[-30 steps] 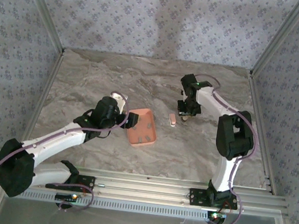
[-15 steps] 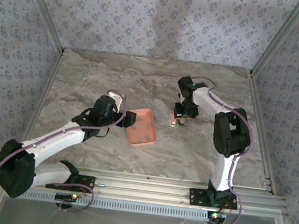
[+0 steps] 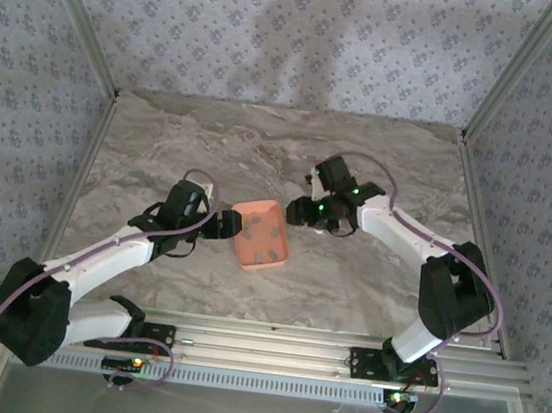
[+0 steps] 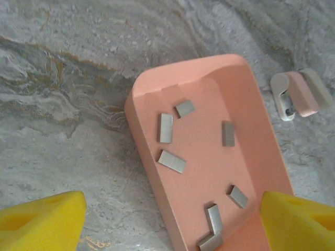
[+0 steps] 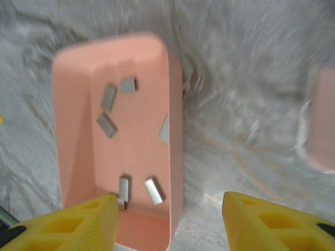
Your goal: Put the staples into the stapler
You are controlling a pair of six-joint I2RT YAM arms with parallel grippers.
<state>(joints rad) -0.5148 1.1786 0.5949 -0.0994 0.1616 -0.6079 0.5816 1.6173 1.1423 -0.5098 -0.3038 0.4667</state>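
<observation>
You're looking at walls (image 3: 277,35) of pale floral wallpaper on three sides, a grey-brown marbled tabletop (image 3: 254,138), metal corner posts (image 3: 80,13), and a metal rail (image 3: 279,346) along the near edge.

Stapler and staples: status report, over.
Left fingers, right fingers open, empty. Dark grey staple strips loose in salmon-orange rectangular tray. Pale pink and white mini stapler on marble table beside tray, untouched. No obstruction seen.

Setting: an enclosed robot test cell of the lab kind. Two arms (image 3: 109,252) are bolted to an aluminium rail (image 3: 269,345) at the near edge of a marble-patterned table (image 3: 263,150). Aluminium posts (image 3: 78,13) frame the cell, with patterned backdrop walls (image 3: 396,50) on three sides.
</observation>
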